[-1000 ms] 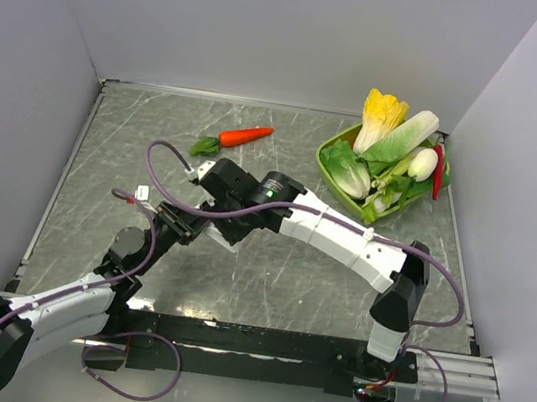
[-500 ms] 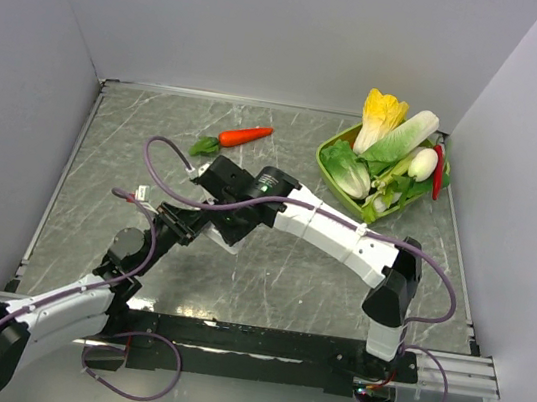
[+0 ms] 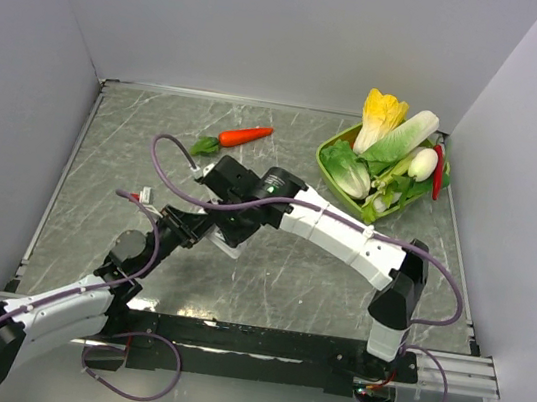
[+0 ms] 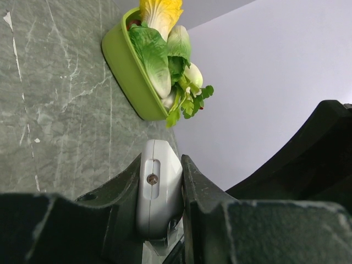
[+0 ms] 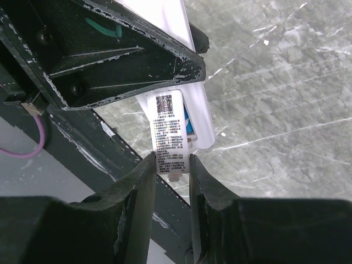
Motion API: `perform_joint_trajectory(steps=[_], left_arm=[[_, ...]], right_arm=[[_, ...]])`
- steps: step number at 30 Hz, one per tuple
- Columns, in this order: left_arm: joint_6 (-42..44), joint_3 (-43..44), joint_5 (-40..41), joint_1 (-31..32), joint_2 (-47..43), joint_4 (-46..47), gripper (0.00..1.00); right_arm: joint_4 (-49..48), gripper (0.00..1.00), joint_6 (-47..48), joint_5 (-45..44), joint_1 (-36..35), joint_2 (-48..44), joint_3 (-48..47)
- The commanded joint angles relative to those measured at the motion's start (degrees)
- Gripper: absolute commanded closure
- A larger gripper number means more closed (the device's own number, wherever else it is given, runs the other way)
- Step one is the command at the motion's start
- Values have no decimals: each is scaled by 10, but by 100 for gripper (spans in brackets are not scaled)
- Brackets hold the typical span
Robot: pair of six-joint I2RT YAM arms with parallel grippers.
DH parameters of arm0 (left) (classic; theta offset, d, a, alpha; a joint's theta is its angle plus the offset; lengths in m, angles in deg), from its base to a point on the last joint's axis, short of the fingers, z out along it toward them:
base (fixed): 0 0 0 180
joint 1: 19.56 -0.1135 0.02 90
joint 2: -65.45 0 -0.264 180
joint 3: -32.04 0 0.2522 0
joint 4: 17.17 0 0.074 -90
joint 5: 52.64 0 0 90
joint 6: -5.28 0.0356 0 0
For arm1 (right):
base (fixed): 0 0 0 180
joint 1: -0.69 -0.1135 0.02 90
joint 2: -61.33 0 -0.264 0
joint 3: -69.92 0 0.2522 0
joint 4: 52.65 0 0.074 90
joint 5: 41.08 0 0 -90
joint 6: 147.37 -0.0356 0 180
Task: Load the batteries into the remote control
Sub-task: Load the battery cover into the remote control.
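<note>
Left hand (image 4: 160, 170) clamps the remote control (image 4: 159, 203); right hand (image 5: 170, 163) (pinching the labelled cover (image 5: 170, 129)) should slide it squarely over the batteries (image 5: 188, 124).

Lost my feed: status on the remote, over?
Left gripper shut on remote control. Right gripper shut on labelled cover. Blue battery showing beneath. No obstruction seen.

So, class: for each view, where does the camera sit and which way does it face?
Top external: above and behind, looking down at the table; left arm and right arm show.
Left wrist: along the left gripper, clamped on the remote control, toward the vegetable tray.
Right wrist: down past the right gripper pinching the labelled cover.
Wrist views share the remote control.
</note>
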Motion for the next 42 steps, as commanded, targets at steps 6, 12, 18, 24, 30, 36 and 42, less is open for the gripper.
perform_joint_trajectory(steps=[6,12,18,24,30,36,42], left_arm=[[-11,-58,-18,14,-4,40,99],[-11,-53,-19,15,-3,32,99],[-6,-45,-29,16,6,37,99],[-9,-47,-35,17,13,55,99],[-11,-50,-46,18,20,85,99],[-9,-54,-53,18,28,109,99],[-14,-56,-50,18,28,108,99]], right_arm=[[-140,100,18,-16,5,-80,88],[-220,100,54,-30,-11,-116,154],[-261,100,74,-41,-16,-125,175],[-269,100,56,-49,-17,-120,179],[-264,100,47,-52,-16,-114,176],[-255,100,34,-58,-14,-111,170],[-256,89,31,-62,-11,-114,173]])
